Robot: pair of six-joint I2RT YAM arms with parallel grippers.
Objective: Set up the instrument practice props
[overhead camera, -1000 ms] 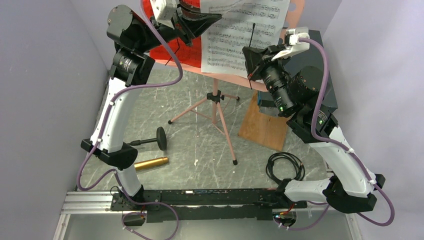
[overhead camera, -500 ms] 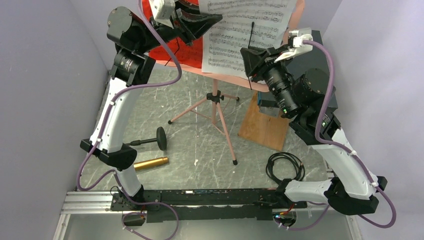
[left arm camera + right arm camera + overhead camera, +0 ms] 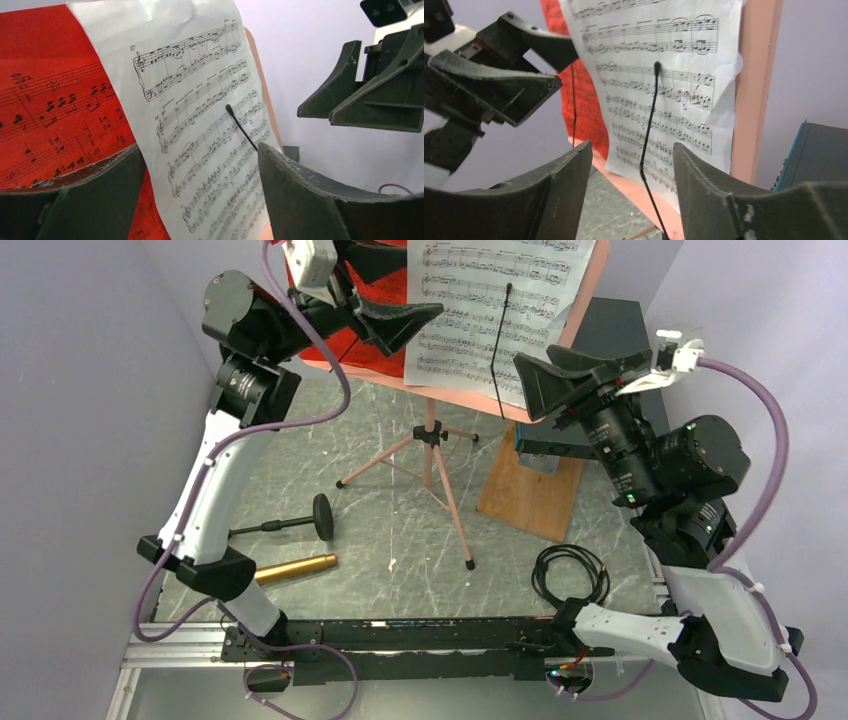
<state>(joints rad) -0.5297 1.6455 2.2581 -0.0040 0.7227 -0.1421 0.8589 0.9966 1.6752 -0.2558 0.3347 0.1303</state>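
The pink music stand is upright on its tripod legs at the table's centre. A white music sheet and a red one lean on its desk, the white one behind a thin black wire arm. My left gripper is open just in front of the two sheets and holds nothing. My right gripper is open facing the white sheet, clear of it. The gold microphone and the black mic stand lie on the table at the left.
A dark teal box sits on a wooden board right of the stand. A black cable coil lies by the right arm's base. Grey walls close in on both sides.
Both grippers have gone from shut to open and let go of the sheets. The right arm has drawn back to the right; the white sheet stays on the stand.
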